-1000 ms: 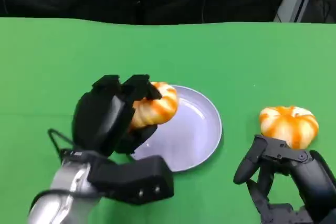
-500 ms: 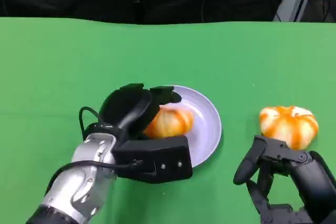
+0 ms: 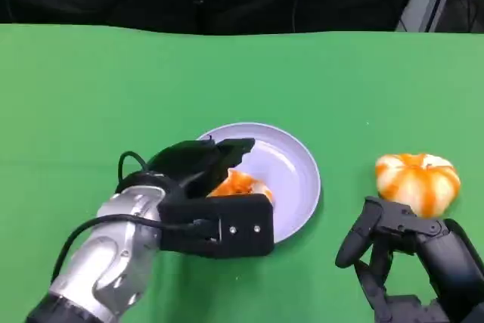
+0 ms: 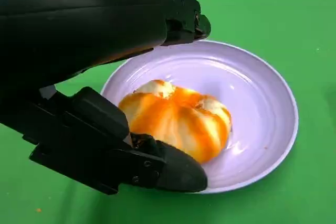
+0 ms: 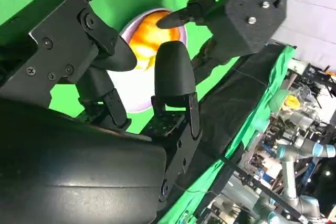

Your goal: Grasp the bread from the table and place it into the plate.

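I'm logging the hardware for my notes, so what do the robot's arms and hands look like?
The left robot hand is matte black and blocky with small silver screws, on a rounded silver forearm with a looping black cable. The right robot hand is black too.

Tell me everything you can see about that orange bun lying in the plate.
The bun is round and lobed, streaked orange and creamy white, with a glossy, perhaps plastic look. It lies on the pale lilac plate, toward the side nearest the left hand. That hand's black fingers reach around it from both sides; they are spread open and merely bracket it, not grip it. In the head view the hand hides most of it.
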`<state>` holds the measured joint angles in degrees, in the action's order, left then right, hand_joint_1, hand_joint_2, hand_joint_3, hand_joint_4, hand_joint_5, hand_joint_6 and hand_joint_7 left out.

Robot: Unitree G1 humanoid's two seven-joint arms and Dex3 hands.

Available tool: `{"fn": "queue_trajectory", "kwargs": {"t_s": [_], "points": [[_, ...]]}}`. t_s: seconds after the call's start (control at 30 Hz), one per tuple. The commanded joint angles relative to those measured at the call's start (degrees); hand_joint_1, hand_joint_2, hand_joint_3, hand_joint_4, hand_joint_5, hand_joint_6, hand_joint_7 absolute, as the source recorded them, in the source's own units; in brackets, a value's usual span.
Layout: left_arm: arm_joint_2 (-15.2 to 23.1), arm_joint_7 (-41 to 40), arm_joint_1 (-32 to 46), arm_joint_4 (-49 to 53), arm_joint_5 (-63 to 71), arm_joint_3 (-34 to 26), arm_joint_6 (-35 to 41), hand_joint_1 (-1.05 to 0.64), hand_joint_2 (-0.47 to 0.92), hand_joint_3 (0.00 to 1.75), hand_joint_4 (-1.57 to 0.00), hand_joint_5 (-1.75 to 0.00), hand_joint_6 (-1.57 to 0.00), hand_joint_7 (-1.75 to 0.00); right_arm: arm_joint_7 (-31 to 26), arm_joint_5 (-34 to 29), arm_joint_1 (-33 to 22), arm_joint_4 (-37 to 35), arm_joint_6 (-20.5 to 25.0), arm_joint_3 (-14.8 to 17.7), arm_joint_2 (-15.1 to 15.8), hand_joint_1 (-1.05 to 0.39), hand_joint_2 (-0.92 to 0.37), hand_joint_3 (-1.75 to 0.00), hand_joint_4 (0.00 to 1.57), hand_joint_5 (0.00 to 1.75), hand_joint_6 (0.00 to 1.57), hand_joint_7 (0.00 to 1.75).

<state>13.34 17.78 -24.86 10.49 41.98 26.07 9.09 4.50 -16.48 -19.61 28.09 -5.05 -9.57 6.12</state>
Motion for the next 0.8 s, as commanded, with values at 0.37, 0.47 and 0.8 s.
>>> {"fn": "queue_trajectory", "kwargs": {"t_s": [0.37, 0.47, 0.8], "points": [[2.18, -7.12, 14.55, -16.97, -15.65, -14.49, -8.00, -0.55, 0.92, 0.22, -0.43, -0.26, -0.34, -0.12, -0.48, -0.45, -0.18, 0.51, 0.03, 0.17, 0.39, 0.08, -0.34, -1.34, 0.82, 1.69, 0.76, 1.36], [2.16, -8.29, 18.54, -20.37, -19.50, -17.60, -10.41, -0.37, 0.92, 0.23, -0.60, -0.37, -0.50, -0.17, -0.57, -0.16, -0.21, 0.51, 0.05, 0.06, 0.13, 0.07, -0.34, -1.33, 0.82, 1.69, 0.76, 1.35], [-1.19, -12.75, 31.82, -25.23, -31.97, -26.45, -23.45, 0.02, 0.51, 1.09, -0.90, -1.02, -1.10, -0.19, -0.76, -1.05, -0.21, 1.22, 0.72, -0.20, 0.08, 0.06, -0.32, -1.36, 0.82, 1.68, 0.76, 1.37]]}}
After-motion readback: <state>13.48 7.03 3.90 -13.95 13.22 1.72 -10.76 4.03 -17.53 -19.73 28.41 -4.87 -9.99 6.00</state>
